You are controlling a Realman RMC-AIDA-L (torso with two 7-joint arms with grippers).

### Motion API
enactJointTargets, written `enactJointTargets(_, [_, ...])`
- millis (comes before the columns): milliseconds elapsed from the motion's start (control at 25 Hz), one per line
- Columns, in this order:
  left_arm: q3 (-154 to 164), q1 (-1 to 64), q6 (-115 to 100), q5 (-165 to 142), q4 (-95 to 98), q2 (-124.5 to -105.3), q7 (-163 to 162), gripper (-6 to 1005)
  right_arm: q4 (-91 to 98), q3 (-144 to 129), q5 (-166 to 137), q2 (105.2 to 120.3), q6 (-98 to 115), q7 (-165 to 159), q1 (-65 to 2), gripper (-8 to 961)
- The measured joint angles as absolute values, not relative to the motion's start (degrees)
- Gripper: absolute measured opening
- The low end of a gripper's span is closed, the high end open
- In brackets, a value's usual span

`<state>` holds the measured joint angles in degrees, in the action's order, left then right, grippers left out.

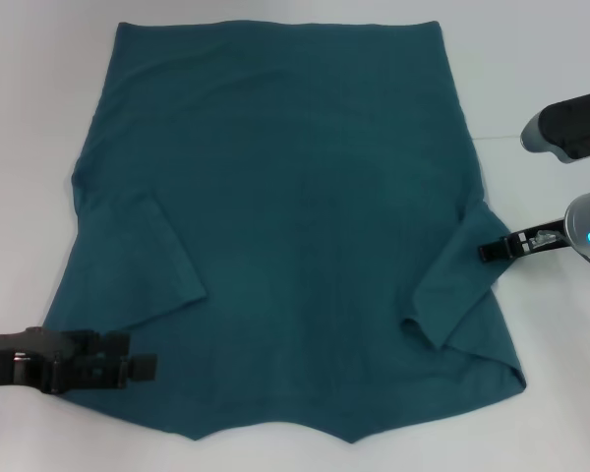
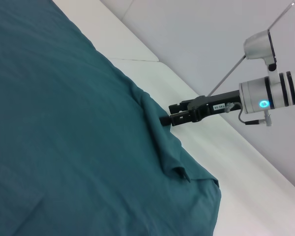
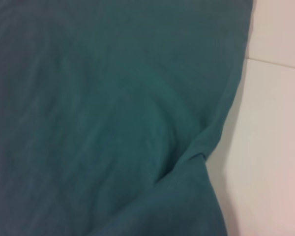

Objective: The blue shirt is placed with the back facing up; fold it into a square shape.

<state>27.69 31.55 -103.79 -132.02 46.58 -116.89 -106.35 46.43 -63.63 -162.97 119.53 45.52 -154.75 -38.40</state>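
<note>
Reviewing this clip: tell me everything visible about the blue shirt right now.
The blue shirt is a large, plain dark teal knit tee lying flat on the white table. Both short sleeves are folded inward over the body, and the fabric shows soft wrinkles. The left gripper sits over its near left corner; the right gripper touches its right edge at the sleeve fold.

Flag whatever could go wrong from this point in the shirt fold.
1. The right hand meets the blue shirt only at its bunched side edge; such a shallow hold could slip when lifted.
2. The sleeve folded in on that side already puckers, so creases may get trapped and spoil the square.
3. The left hand sits low over the near corner and could drag the fabric sideways.
</note>
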Motion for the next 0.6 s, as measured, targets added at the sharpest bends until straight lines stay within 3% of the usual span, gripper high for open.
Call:
enactJointTargets(280, [27.69, 31.58, -103.80, -132.02, 46.58, -116.89, -106.43, 847, 43.63, -63.63, -161.30, 119.61, 43.67, -152.74, -39.27, 787])
enactJointTargets(600, [27.54, 31.53, -103.80, -132.01, 46.58, -116.89, -106.44, 848, 43.10, -63.63, -160.71, 119.63, 42.82, -152.47, -39.29, 620])
